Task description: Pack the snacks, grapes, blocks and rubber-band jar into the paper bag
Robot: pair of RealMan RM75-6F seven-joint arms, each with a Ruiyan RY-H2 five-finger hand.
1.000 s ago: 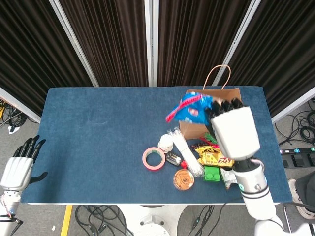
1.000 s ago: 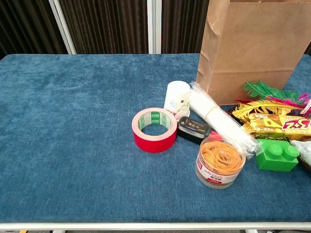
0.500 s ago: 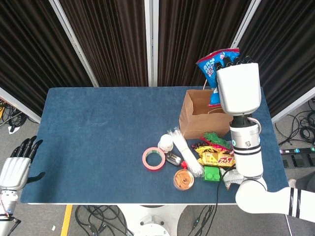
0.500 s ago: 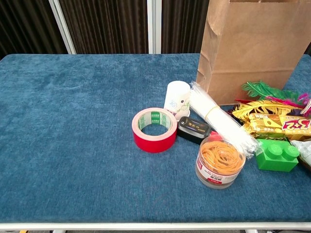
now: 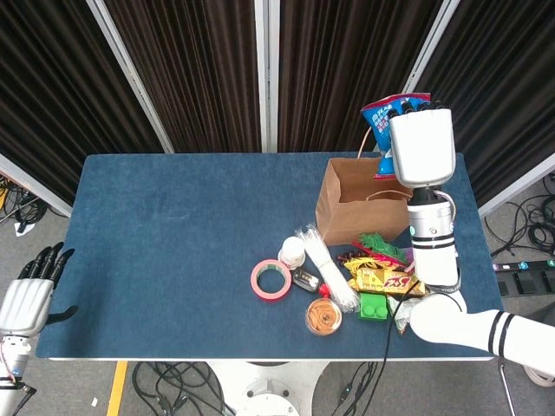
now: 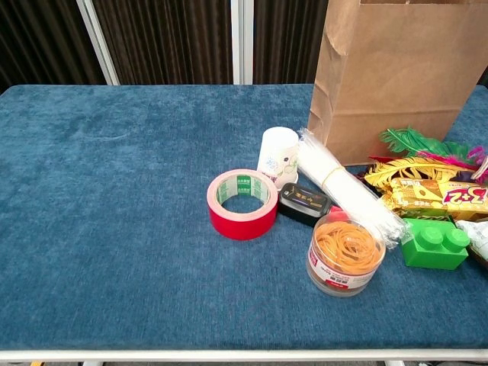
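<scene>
My right hand [image 5: 421,146] is raised above the open brown paper bag [image 5: 351,208] and grips a blue snack packet [image 5: 382,121] that hangs over the bag's mouth. The bag [image 6: 396,72] stands upright at the back right. In front of it lie yellow snack packs [image 6: 427,191], a green block [image 6: 433,244] and the rubber-band jar [image 6: 345,252]. The same items appear from above: snack packs [image 5: 377,277], green block [image 5: 374,306], jar [image 5: 323,317]. My left hand [image 5: 30,295] hangs off the table's left edge, fingers apart, holding nothing. I see no grapes.
A red tape roll [image 6: 242,203], a white cup [image 6: 277,156], a bundle of clear straws [image 6: 343,187], a small black case [image 6: 303,203] and coloured feathers [image 6: 415,143] crowd the bag's front. The left half of the blue table [image 6: 107,198] bears nothing.
My right hand moved the blue snack packet toward the back over the bag, staying about as high. The left hand sank a little lower.
</scene>
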